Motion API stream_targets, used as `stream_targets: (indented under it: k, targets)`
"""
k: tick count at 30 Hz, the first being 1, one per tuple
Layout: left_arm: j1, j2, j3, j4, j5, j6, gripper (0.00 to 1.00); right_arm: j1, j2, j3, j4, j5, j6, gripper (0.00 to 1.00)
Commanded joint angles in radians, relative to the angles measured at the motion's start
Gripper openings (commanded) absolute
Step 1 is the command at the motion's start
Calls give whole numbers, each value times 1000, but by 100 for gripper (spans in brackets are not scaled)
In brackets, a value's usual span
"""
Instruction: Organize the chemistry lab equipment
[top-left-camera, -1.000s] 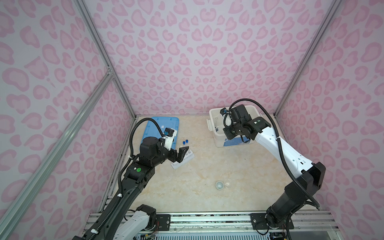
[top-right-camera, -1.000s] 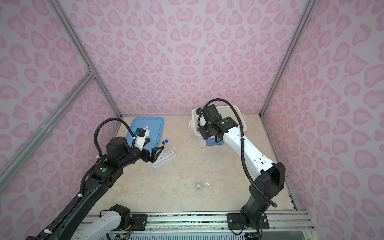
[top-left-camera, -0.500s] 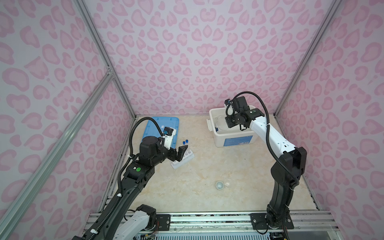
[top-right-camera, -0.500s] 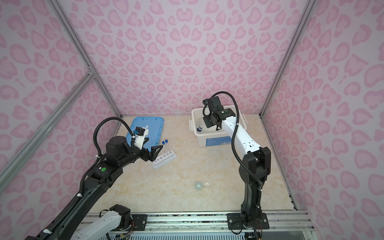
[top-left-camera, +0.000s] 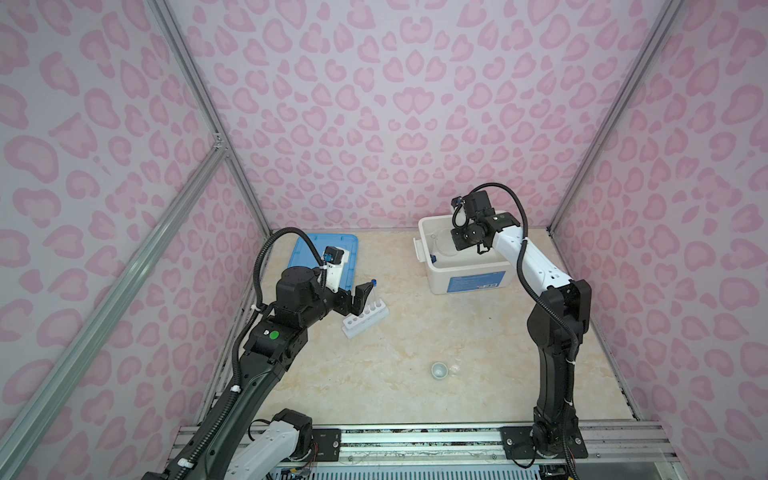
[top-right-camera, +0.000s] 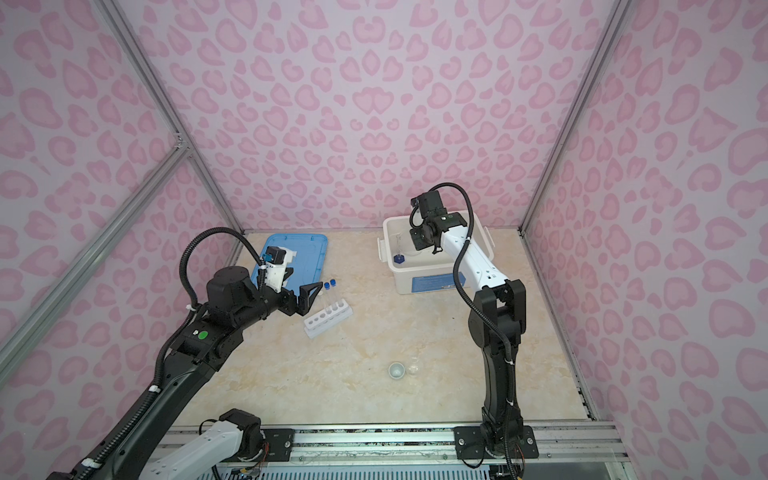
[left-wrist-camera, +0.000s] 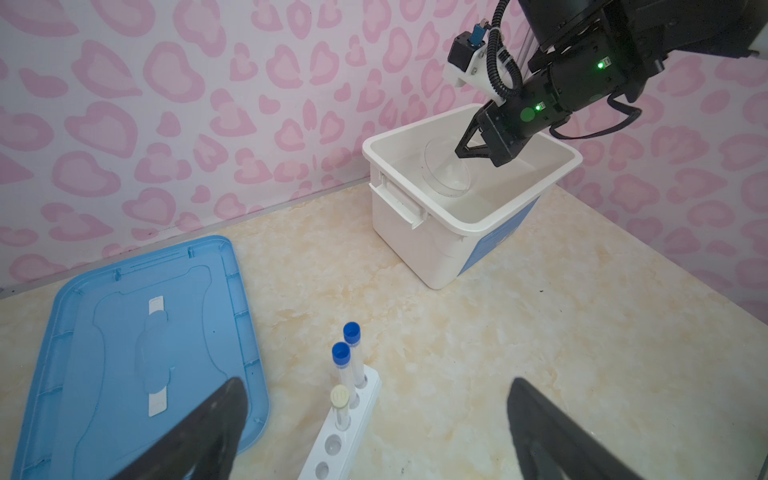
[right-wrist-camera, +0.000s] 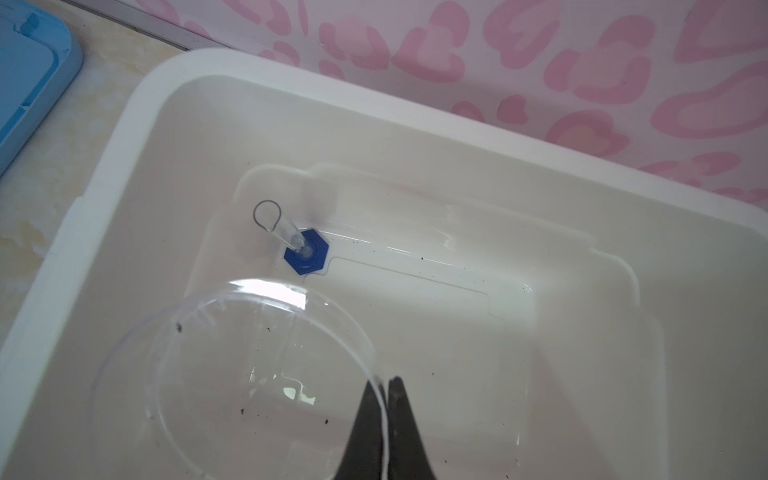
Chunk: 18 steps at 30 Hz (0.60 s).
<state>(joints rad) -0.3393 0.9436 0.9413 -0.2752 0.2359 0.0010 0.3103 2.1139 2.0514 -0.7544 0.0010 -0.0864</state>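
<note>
My right end effector (right-wrist-camera: 385, 384) clamps the petri dish (right-wrist-camera: 232, 374) rim; dish hangs tilted inside the white bin (right-wrist-camera: 120, 112), blue-based cylinder (right-wrist-camera: 306, 250) just beyond. Left end effector (left-wrist-camera: 376, 388) stands open beside the rack (left-wrist-camera: 353, 419).

The bin (top-left-camera: 440, 284) is sitting at the back of the bench (top-left-camera: 407, 407). Inside it, the cylinder (right-wrist-camera: 306, 250) is standing by the left wall, and the dish (right-wrist-camera: 232, 374) is hanging tilted just right of the cylinder. The lid (left-wrist-camera: 199, 324) is lying well left of the bin. The rack (top-left-camera: 365, 321) is sitting left of and before the bin, with three tubes (left-wrist-camera: 347, 374) standing in the end nearer the bin. The cup (top-left-camera: 439, 370) is standing well before the bin.
</note>
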Motion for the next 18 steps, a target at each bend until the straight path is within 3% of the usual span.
stream_targets:
  k: [1, 18]
  targets:
    - [2, 11, 15, 0, 0, -1, 99, -8, 22, 6, -19, 6, -11, 3]
    - [1, 40, 30, 4, 2, -1, 99, -2, 120, 43, -53, -1, -57, 3]
